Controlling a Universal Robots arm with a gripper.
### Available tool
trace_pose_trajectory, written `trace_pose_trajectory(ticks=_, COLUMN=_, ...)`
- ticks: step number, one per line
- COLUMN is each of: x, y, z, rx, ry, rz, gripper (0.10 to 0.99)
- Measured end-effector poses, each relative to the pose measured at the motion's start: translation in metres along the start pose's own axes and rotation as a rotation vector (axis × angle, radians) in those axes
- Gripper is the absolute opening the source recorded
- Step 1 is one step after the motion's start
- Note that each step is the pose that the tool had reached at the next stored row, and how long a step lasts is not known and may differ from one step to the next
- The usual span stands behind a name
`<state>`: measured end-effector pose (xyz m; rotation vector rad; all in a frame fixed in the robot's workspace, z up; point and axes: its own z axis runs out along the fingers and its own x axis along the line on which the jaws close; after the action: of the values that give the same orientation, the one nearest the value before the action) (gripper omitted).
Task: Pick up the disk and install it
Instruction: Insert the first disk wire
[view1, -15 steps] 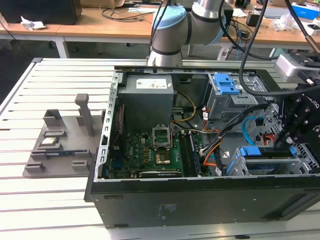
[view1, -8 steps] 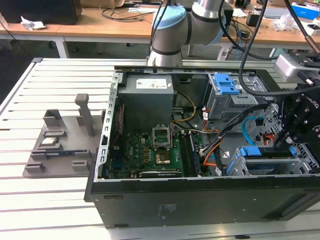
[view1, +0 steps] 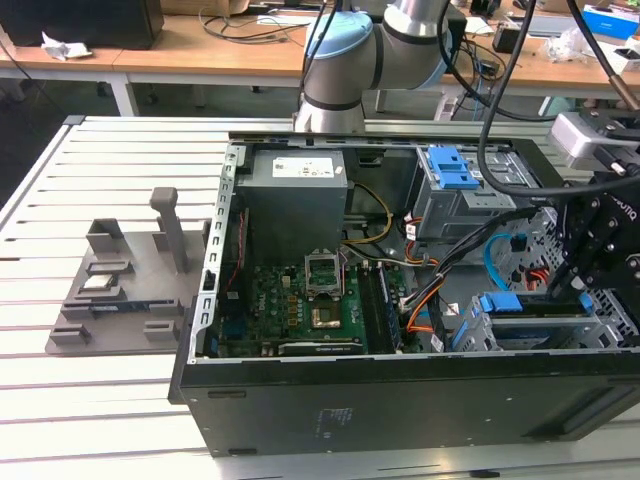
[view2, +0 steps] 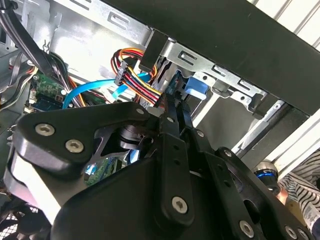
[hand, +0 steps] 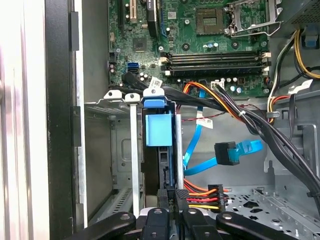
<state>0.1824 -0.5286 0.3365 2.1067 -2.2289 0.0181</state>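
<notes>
One gripper (hand: 170, 200) pinching bay-seated disk (hand: 159, 130).

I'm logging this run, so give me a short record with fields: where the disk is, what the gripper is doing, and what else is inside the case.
disk: standing on edge in the drive cage, blue carrier end toward the motherboard
gripper: at the disk's near edge, fingers close together around it
drive cage: grey metal, beside the case's side wall
loose cable: blue data cable lying unplugged near the disk
motherboard: empty processor socket
</notes>
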Motion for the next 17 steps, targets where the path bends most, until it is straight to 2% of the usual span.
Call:
trace_pose_trajectory(ticks=5, x=0.0, y=0.0, z=0.0016, rx=0.0, ry=-0.0013, rz=0.0, gripper=0.169)
trace_pose_trajectory(ticks=6, x=0.0, y=0.0, z=0.0017, rx=0.0, ry=-0.0012, rz=0.0, gripper=0.18)
trace_pose_trajectory(ticks=7, x=0.0, y=0.0, z=0.0016, rx=0.0, ry=-0.0009, rz=0.0, gripper=0.243)
trace_pose_trajectory(ticks=9, x=0.0002, y=0.0001, z=0.0005, rx=0.0, ry=-0.0001, rz=0.0, gripper=0.243)
trace_pose_trajectory(ticks=12, x=-0.0008, y=0.0006, z=-0.0085, rx=0.0, ry=0.0016, rz=0.0, gripper=0.243)
trace_pose_trajectory(ticks=14, x=-0.0036, y=0.0011, z=-0.018, rx=0.0, ry=0.006, rz=0.0, gripper=0.231)
trace_pose_trajectory(ticks=15, x=-0.0039, y=0.0012, z=-0.0194, rx=0.0, ry=0.0061, rz=0.0, gripper=0.106)
trace_pose_trajectory(ticks=17, x=-0.0042, y=0.0013, z=-0.0214, rx=0.0, ry=0.0069, rz=0.0, gripper=0.106)
